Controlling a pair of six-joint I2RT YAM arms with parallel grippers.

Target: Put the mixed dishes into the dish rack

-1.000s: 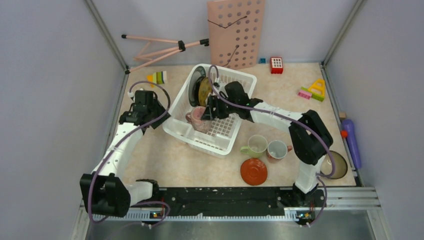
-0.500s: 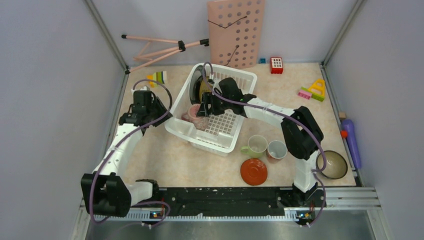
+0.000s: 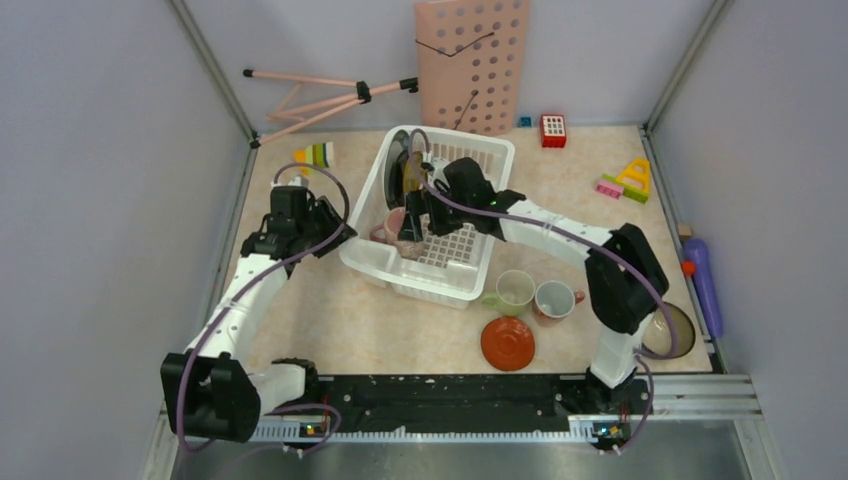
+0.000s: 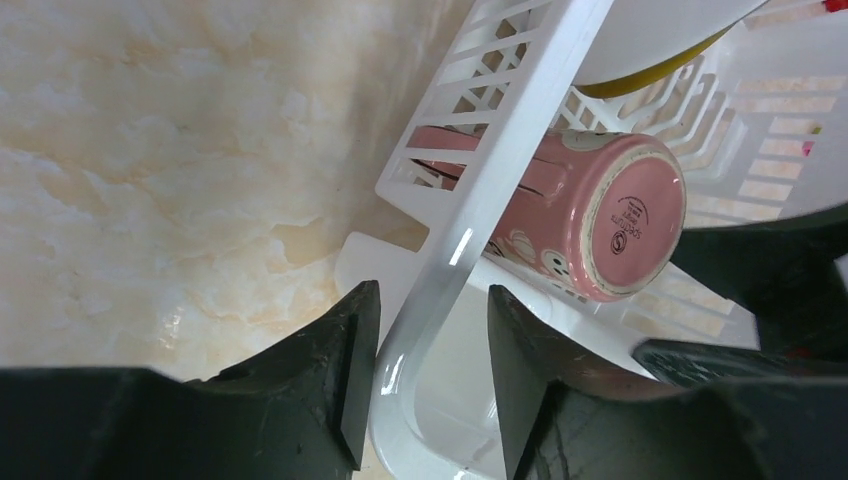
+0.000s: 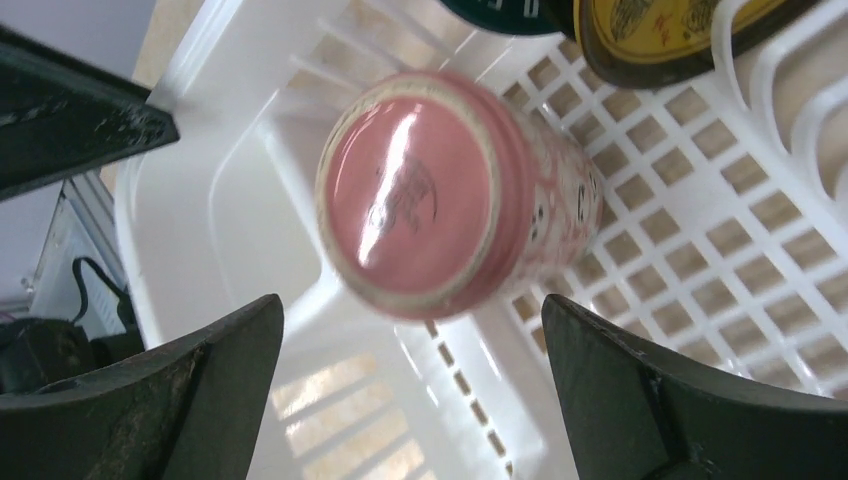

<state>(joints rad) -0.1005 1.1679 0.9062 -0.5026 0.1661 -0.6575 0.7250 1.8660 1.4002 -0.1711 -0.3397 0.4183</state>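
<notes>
The white dish rack (image 3: 452, 262) stands mid-table. A black plate (image 3: 398, 168) and a yellow plate (image 3: 410, 180) stand in its tines. A pink mug (image 3: 397, 232) stands upside down in the rack's near-left end. My left gripper (image 3: 335, 233) is partly open at the rack's left rim (image 4: 500, 180), its jaws (image 4: 432, 292) straddling it. My right gripper (image 3: 413, 214) hangs open over the pink mug (image 5: 440, 190), not touching it. A pale-green mug (image 3: 515, 290), a maroon mug (image 3: 555, 298), an orange saucer (image 3: 507, 342) and a bowl (image 3: 675, 330) sit on the table.
A pink perforated board (image 3: 472, 65) and a tripod (image 3: 320, 95) lean at the back wall. Toy blocks lie at the back (image 3: 552, 128), right (image 3: 628, 180) and left (image 3: 315, 155). A purple bottle (image 3: 703, 280) lies along the right edge.
My left gripper has moved right with the rack's corner, and the rack has turned and shifted right. My right gripper stays over the pink mug, which looks blurred in the wrist view.
</notes>
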